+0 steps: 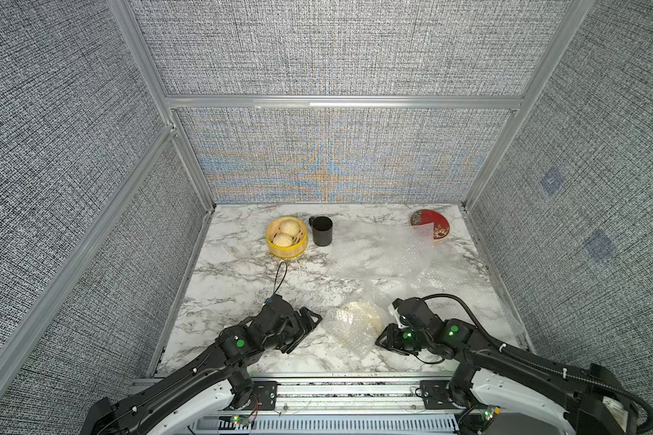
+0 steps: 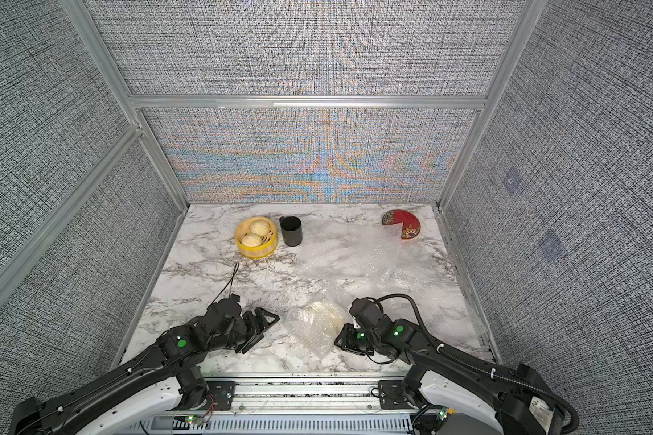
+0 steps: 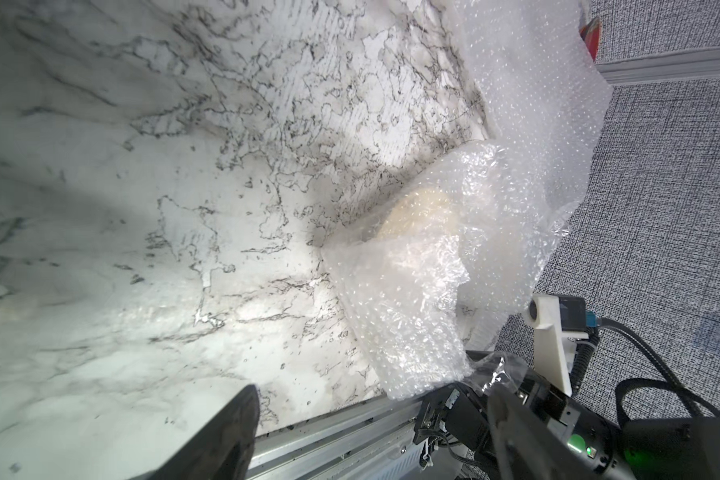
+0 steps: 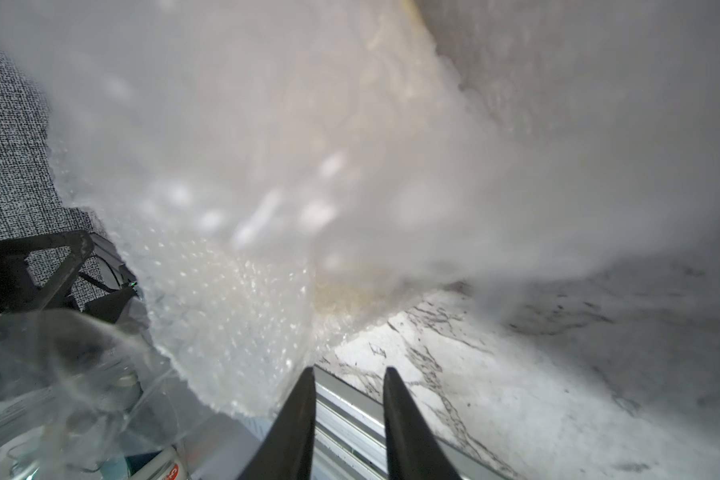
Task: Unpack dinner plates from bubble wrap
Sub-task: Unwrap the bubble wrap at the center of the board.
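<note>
Bubble wrap [image 1: 349, 329] bundled round the cream plate [image 3: 420, 212] sits near the front edge of the marble table [image 1: 242, 286], between the two arms. The plate shows only as a pale glow through the plastic, so it is not yet unpacked. The bundle runs roughly front to back, with a loose flap trailing toward the front rail.

That flap looks like the thing to grab. It lies just off the right gripper [image 4: 350, 374], on the side toward the other arm, and the right arm is clearly the nearer one. Its fingers [image 4: 296, 415] stand a narrow way apart with bare rail showing through the gap. The wrap's edge runs beside one finger, not between the two, so nothing is pinched. The left gripper [image 1: 306, 330] hovers just beside the bundle's opposite edge, fingers spread wide and empty.

In both top views the right wrist hides its own fingertips — only the right wrist camera settles that gap. The left wrist view adds that the bundle humps up off the table rather than lying flat.

Farther back, the dark red plate [image 1: 430, 224] lies in the far right corner, overlapped by a corner of a loose flat sheet [image 1: 385, 252]. The yellow steamer basket [image 1: 286, 239] and black cup [image 1: 321, 230] stand close together at the back — I can find no orange plate.
</note>
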